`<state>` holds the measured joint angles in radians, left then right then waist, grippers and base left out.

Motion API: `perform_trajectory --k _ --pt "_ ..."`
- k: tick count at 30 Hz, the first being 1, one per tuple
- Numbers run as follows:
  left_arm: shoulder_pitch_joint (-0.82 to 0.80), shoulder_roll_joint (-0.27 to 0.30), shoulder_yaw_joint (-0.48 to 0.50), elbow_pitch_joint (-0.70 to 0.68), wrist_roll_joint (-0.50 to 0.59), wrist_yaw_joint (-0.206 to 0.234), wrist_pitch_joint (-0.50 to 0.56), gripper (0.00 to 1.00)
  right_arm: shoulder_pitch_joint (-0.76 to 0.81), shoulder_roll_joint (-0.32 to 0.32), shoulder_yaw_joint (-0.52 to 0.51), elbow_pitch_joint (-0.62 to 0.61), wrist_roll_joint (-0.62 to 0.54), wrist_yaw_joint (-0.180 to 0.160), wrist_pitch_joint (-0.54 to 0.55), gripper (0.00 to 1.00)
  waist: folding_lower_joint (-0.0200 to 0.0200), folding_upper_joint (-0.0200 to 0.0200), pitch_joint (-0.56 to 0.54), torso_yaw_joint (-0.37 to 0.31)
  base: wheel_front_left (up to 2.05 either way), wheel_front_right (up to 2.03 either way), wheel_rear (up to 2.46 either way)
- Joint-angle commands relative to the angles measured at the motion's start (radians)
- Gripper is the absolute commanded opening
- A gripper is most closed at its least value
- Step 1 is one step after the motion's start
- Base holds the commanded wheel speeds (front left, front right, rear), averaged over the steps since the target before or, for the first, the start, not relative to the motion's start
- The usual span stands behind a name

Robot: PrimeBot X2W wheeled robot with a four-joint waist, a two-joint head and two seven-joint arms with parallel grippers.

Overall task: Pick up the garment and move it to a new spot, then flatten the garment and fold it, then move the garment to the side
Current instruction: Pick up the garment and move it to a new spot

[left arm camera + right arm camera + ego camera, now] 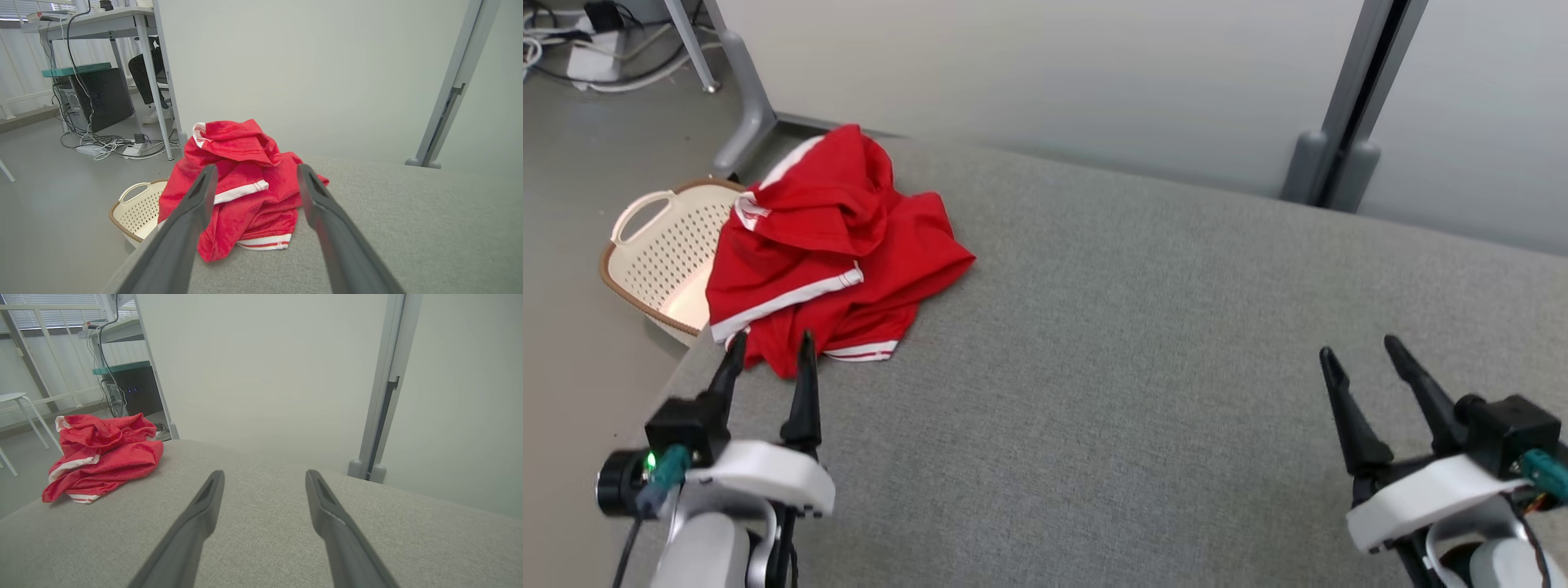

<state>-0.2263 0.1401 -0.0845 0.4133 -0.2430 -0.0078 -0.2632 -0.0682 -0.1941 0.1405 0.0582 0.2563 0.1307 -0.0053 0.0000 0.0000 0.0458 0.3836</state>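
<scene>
**Red garment lies bunched at table's corner, both grippers open**

A red garment (825,245) with white trim lies crumpled in a heap at the far left corner of a grey fabric-covered table (1143,327); its left side reaches over the table's edge, above a cream perforated basket (654,253) with a brown rim that stands on the floor beside the table.

The left gripper (773,339) is at the lower left of the head view, its two dark fingers spread apart with nothing between them; the tips point at the garment's near hem and are well above it, not touching the cloth. In the left wrist view the heap sits straight ahead between the parted fingers, a white band running across its folds and a striped hem lying on the grey cloth.

The right gripper (1358,347) is over bare table at the lower right, well apart from the garment; its fingers too are wide apart and hold nothing. In the right wrist view the garment lies far off to the left.

Behind the table stands a pale partition wall (1054,73) with a grey post (1347,106); on the floor beyond the basket, cables (110,147) trail beneath a desk (81,22).
</scene>
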Motion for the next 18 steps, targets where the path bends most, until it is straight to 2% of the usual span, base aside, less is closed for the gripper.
perform_trajectory --k 1,5,11,18 --pt "-0.045 0.001 0.000 0.019 -0.007 -0.008 0.001 1.00 -0.019 -0.015 -0.004 -0.012 -0.001 0.000 0.008 1.00 0.0000 0.0000 0.063 -0.021 0.00 0.00 0.00" --pt "-0.165 0.004 0.000 0.100 -0.027 -0.030 0.009 1.00 -0.065 -0.051 -0.010 -0.056 0.002 0.000 0.034 1.00 0.0000 0.0000 0.166 -0.053 0.00 0.00 0.00" --pt "-0.367 0.046 0.014 0.272 -0.046 -0.062 0.020 1.00 -0.137 -0.106 -0.015 -0.105 0.012 0.000 0.054 1.00 0.0000 0.0000 0.312 -0.106 0.00 0.00 0.00" --pt "-0.552 0.100 0.032 0.452 -0.061 -0.071 0.029 1.00 -0.189 -0.142 -0.022 -0.129 0.023 0.000 0.053 1.00 0.0000 0.0000 0.421 -0.137 0.00 0.00 0.00"
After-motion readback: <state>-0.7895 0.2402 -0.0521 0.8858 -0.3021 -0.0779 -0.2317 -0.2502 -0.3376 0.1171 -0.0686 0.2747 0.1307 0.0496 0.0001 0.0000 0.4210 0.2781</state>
